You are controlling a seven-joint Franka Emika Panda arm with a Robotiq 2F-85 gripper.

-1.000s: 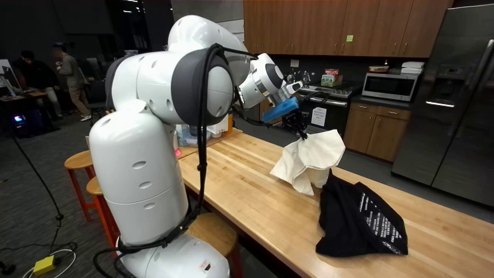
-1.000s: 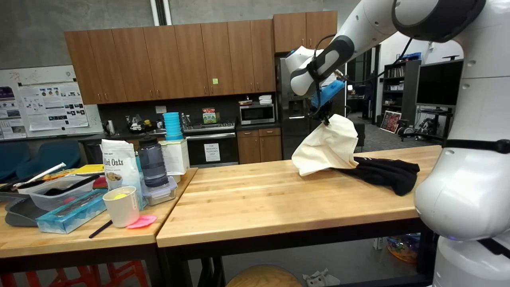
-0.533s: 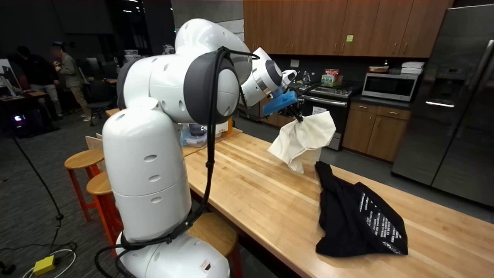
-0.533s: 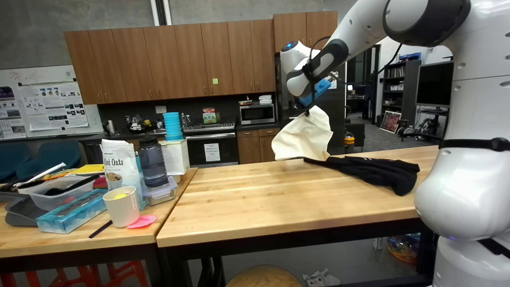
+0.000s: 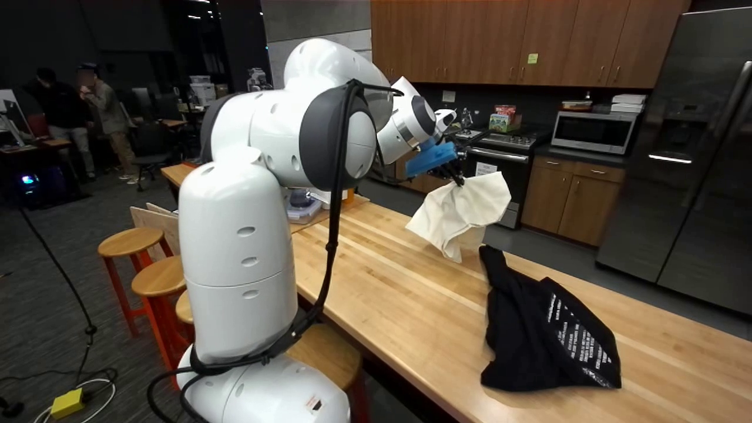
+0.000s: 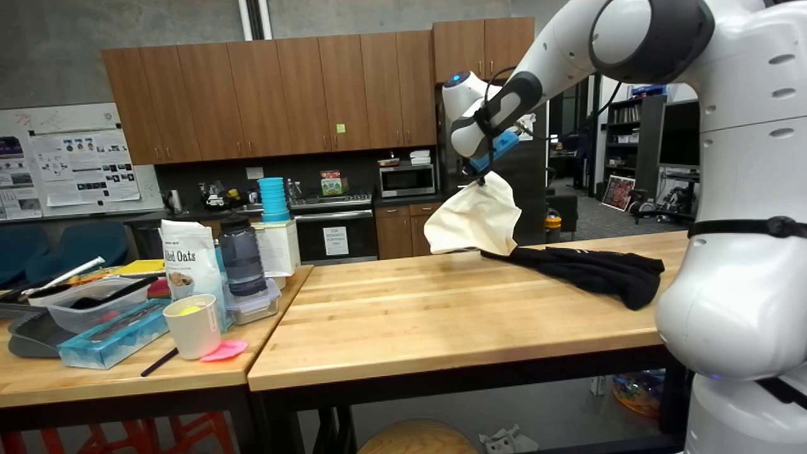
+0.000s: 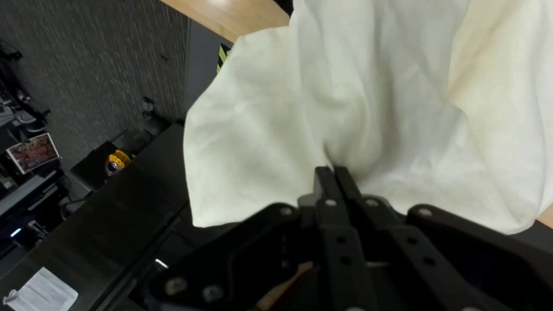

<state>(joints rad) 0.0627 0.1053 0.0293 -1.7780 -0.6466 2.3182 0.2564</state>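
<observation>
Plainly, most room around the work is taken up by the wooden bench (image 6: 378,321). Next in size, the arm (image 5: 235,235) is stretched above it, with its far end inclined downward. On the bench, the white-printed black garment (image 5: 540,346) is laid in a loose heap; it is not gripped, and no neat fold can be made out in it. Just beside it, in both exterior views, the cream cloth (image 6: 476,217) is suspended in slack folds over the bench. Its grasping can be judged complete, since most of it, at least, is raised; whether its lowest edge is met by the garment or the bench cannot be told. What is left, as far as can be judged, is its release, which is not yet made. Smaller again, the tool (image 7: 332,170) is clenched on the cloth, which appears to be caught somewhat in from its edges rather than at a corner, with fabric spread to both sides in the wrist view. Smallest of all, the fingertips (image 7: 324,183) are pressed close together, with only a thin pinch of fabric seemingly trapped at their ends.
</observation>
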